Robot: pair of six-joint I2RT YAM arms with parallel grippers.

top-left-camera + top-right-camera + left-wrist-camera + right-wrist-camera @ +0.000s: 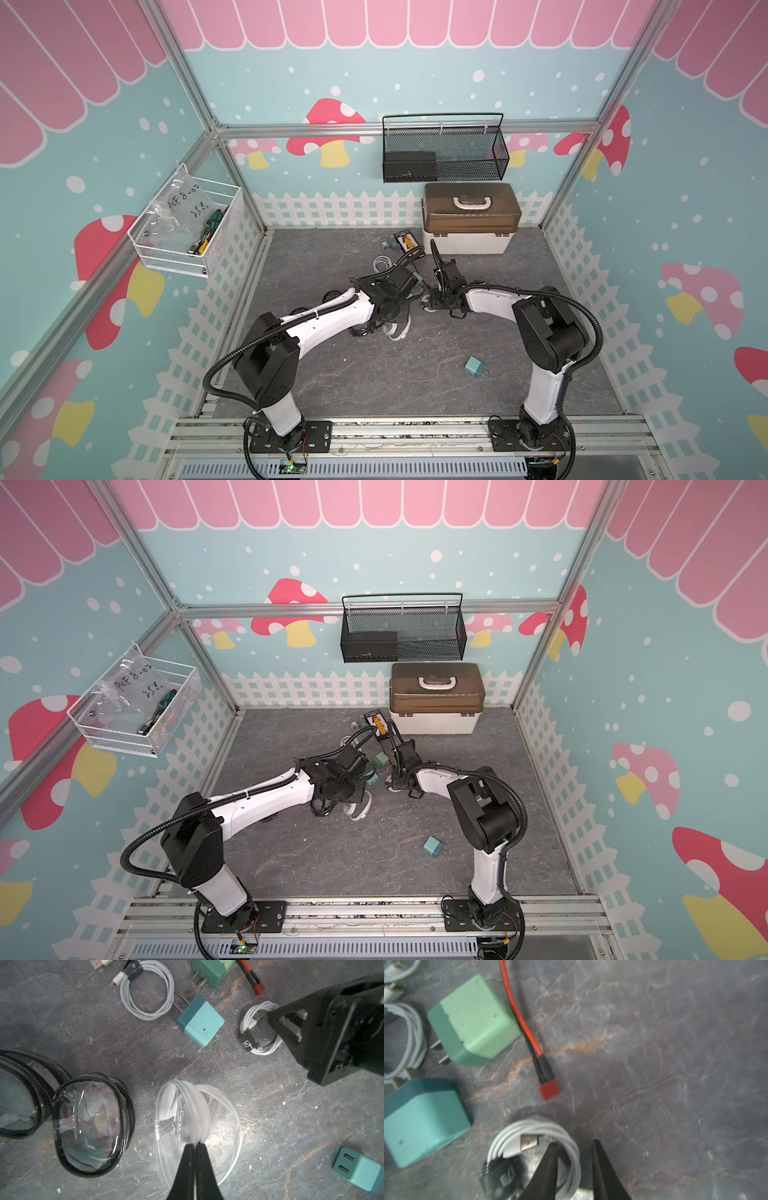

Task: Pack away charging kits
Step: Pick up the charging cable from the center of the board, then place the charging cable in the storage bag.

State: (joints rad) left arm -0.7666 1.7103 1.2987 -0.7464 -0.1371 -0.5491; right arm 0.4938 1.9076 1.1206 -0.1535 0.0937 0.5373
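My left gripper [195, 1144] is shut on the rim of a clear pouch with a white zipper [197, 1109], which lies open on the table. My right gripper [574, 1142] is open and straddles a strapped coil of white cable [517, 1128]: one finger is inside the loop, the other outside. Beside that coil are a teal plug adapter [423, 1120] and a green one [477, 1018]. A second white coil [147, 991] lies further off. Another teal adapter [473, 366] sits alone near the right arm's base.
Two clear pouches with black trim [91, 1126] lie beside the held one. A red-black wire [527, 1030] runs from a black board [406, 241] by the white box with brown lid [471, 218]. A black mesh basket [444, 149] and a white wire basket [187, 228] hang on the walls.
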